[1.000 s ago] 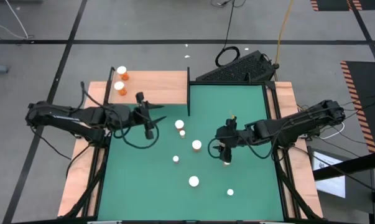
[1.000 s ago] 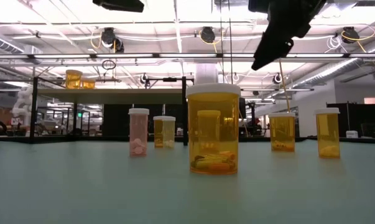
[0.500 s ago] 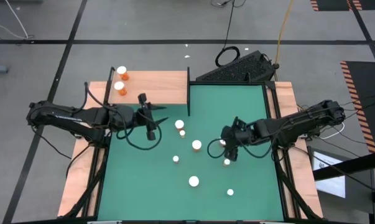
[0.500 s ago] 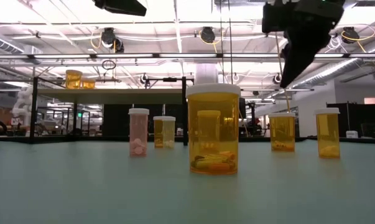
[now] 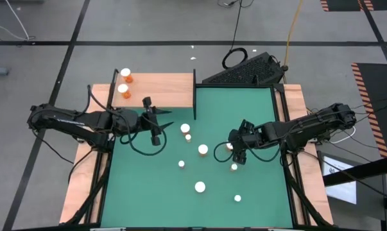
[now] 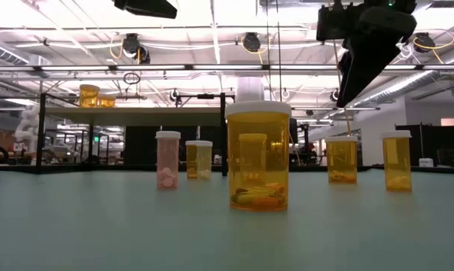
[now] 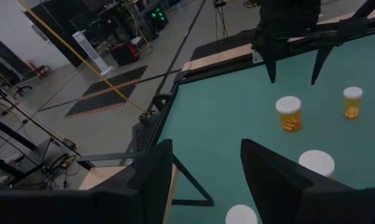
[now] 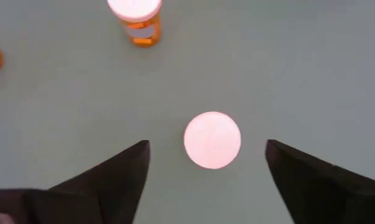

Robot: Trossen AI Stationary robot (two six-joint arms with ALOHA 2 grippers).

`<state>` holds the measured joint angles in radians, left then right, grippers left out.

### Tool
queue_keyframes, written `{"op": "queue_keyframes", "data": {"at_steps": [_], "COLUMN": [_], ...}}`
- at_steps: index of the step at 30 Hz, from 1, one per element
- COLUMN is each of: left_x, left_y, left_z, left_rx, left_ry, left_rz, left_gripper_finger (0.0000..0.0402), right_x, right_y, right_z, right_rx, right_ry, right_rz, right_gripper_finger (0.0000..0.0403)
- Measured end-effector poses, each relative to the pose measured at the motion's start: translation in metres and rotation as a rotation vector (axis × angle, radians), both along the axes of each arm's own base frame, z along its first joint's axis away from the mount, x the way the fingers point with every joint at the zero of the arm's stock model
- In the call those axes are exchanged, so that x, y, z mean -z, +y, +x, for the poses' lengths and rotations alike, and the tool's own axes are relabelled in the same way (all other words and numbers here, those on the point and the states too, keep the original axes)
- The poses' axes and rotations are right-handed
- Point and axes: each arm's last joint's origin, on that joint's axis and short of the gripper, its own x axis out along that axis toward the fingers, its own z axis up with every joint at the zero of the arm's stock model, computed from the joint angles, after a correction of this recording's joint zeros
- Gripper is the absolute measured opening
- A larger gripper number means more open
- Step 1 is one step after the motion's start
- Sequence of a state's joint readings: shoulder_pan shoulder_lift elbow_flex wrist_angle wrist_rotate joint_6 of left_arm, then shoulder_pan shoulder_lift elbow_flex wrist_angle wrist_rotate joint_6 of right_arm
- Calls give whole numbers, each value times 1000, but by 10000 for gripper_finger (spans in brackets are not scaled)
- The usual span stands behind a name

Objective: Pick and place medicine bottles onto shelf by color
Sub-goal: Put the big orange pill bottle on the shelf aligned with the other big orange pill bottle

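Several white-capped medicine bottles stand upright on the green mat [image 5: 257, 115]: larger orange ones [image 5: 203, 149] [image 5: 185, 128] [image 5: 199, 187] and smaller ones [image 5: 181, 164] [image 5: 237, 198]. Two orange bottles [image 5: 124, 82] stand on the wooden shelf [image 5: 161, 90] at the far left. My right gripper [image 8: 207, 144] is open and points down above a small white-capped bottle [image 8: 212, 140] [image 5: 233, 167]; its fingers stand on either side of the bottle, clear above the cap. It hangs high in the low view [image 6: 345, 90]. My left gripper [image 5: 169, 117] is open and empty over the mat beside the shelf.
An orange bottle [image 8: 135, 18] stands on the mat beyond the one under my right gripper. A large orange bottle [image 6: 257, 154] stands closest in the low view, with a pink one [image 6: 167, 159] behind it. Black posts [image 5: 194, 96] frame the shelf. A black slab lies beyond the mat's far edge.
My right gripper has turned about its wrist and shifted a little toward the table's right edge, staying high above the mat. The bottles have kept still.
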<state>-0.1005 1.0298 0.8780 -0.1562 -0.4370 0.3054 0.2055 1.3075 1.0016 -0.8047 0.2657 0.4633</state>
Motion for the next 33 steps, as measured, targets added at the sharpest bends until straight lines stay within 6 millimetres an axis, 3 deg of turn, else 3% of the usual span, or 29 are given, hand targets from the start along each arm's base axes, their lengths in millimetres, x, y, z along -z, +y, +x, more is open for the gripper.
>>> {"op": "queue_keyframes", "data": {"at_steps": [4,7,17,33], "left_x": [1,1,2,1], "left_y": [0,0,0,0], "left_z": [0,-1,-1,0], "left_rx": [0,0,0,0], "left_ry": [8,16,23,11], "left_rz": [1,2,1,1], "left_gripper_finger": [191,191,191,191], "right_x": [0,1,32,50], "right_y": [-4,-5,-15,-26], "right_z": [1,4,0,-4], "right_rx": [6,-10,-8,-10], "right_ry": [-6,-37,-40,-23], "right_rz": [-28,-45,-45,95], "right_gripper_finger": [367,378,380,377]}}
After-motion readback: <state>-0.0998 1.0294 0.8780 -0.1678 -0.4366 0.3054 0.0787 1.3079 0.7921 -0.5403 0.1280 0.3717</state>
